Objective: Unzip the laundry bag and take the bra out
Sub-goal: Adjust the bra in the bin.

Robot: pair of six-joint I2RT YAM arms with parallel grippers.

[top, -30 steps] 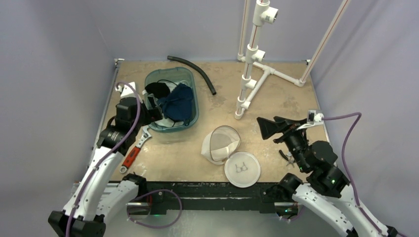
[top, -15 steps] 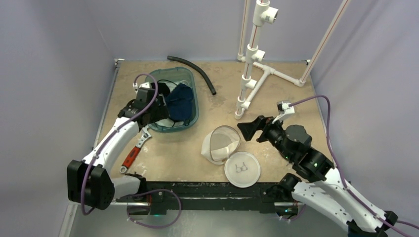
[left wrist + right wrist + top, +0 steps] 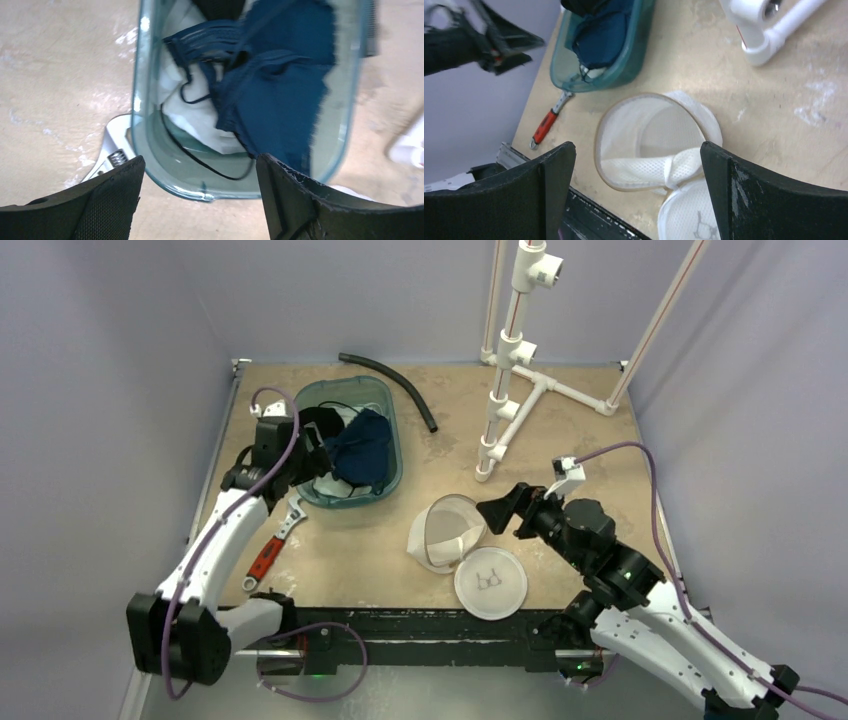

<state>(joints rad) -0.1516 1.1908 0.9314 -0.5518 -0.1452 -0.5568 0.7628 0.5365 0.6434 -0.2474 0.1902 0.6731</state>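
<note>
Unzipped laundry bag (image 3: pixel 649 135) lies mouth-up just beneath and ahead of the right gripper (image 3: pixel 636 152), fingers wide apart, empty: the nearer arm. Left gripper (image 3: pixel 199 162), also apart, hovers over a teal tub (image 3: pixel 137 100) holding a navy bra (image 3: pixel 280 100).

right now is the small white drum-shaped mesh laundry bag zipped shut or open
Open. The white mesh laundry bag gapes, its flat round lid with the black bra outline lying flat beside it.
</note>
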